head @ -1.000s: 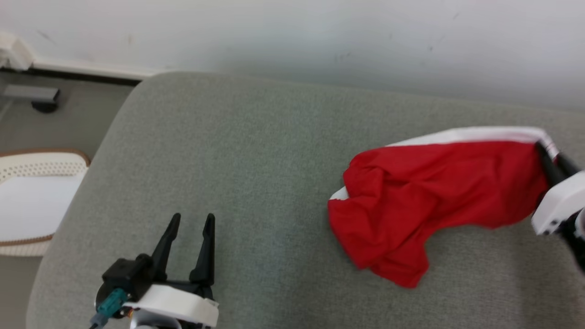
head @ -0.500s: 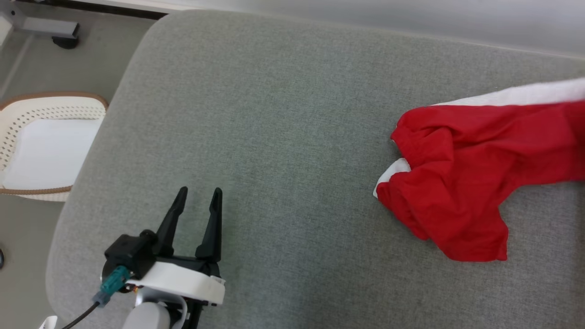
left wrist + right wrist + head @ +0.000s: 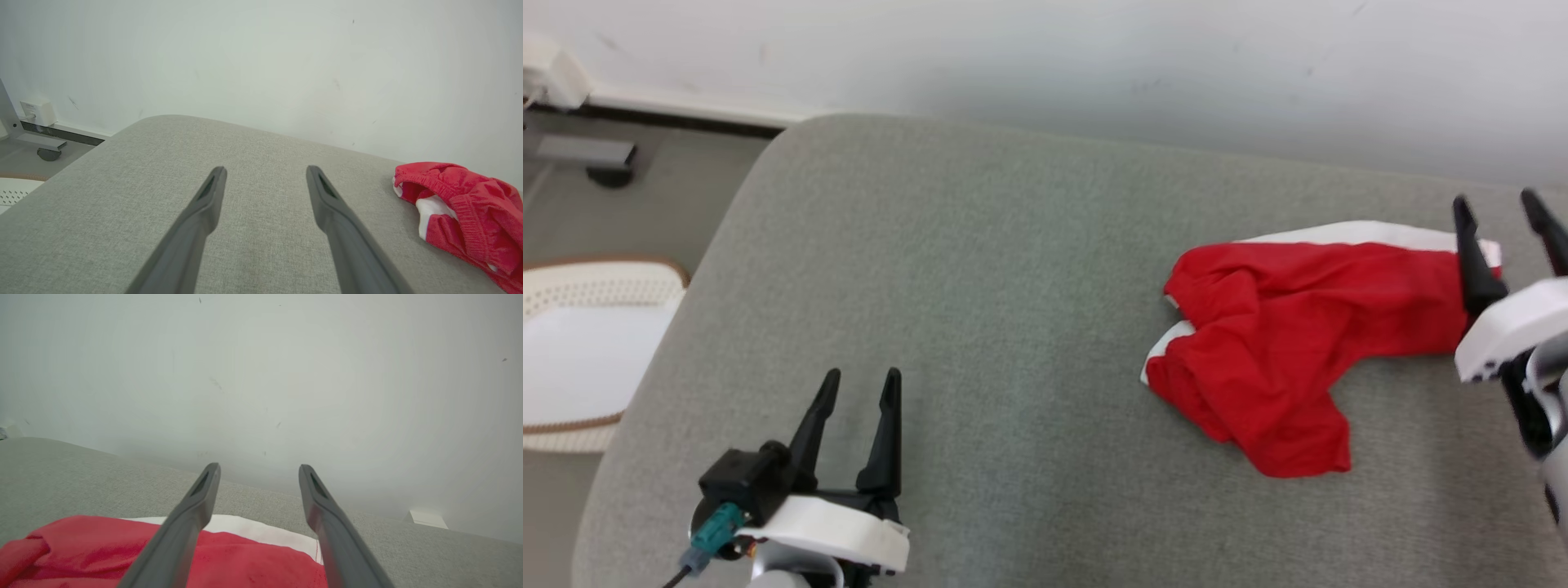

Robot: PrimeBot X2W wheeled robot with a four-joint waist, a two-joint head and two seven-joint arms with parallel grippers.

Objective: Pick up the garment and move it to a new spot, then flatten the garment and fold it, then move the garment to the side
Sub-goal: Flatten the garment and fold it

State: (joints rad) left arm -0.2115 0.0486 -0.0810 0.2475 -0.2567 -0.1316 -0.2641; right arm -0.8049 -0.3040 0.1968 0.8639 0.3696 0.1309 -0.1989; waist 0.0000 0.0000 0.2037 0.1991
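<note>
Left gripper (image 3: pixel 862 377) at lower left of the head view, hovering low over the near part of the grey fabric-covered worktop (image 3: pixel 1013 286). Its fingers are spread apart with nothing between them. In the left wrist view the same left gripper (image 3: pixel 266 169) shows bare grey fabric in the gap.

White perforated basket (image 3: pixel 580 343) with a brown rim at the left edge of the frame, off the worktop, on the floor (image 3: pixel 645 204) side.

Garment (image 3: pixel 1282 327) at mid-right of the head view: red with a white band along its far edge. It lies crumpled on the worktop, with one lobe trailing toward the lower right. It sits well apart from the left gripper. In the left wrist view the garment (image 3: pixel 470 204) sits at the right edge, bunched, with a white patch showing.

Right gripper (image 3: pixel 1494 201) at the right edge of the head view, at the garment's right end. Its fingers are apart and hold nothing; one finger overlaps the cloth's end in this view, and I cannot tell whether it touches. In the right wrist view the right gripper (image 3: pixel 259 468) has its fingers spread above the garment (image 3: pixel 253 559), with no fabric between the tips.

Past the worktop's rounded far edge is a plain white wall (image 3: pixel 1045 57). A grey caster foot (image 3: pixel 588 159) stands on the floor at upper left, and a small white wall box (image 3: pixel 36 112) sits at the left of the left wrist view.
</note>
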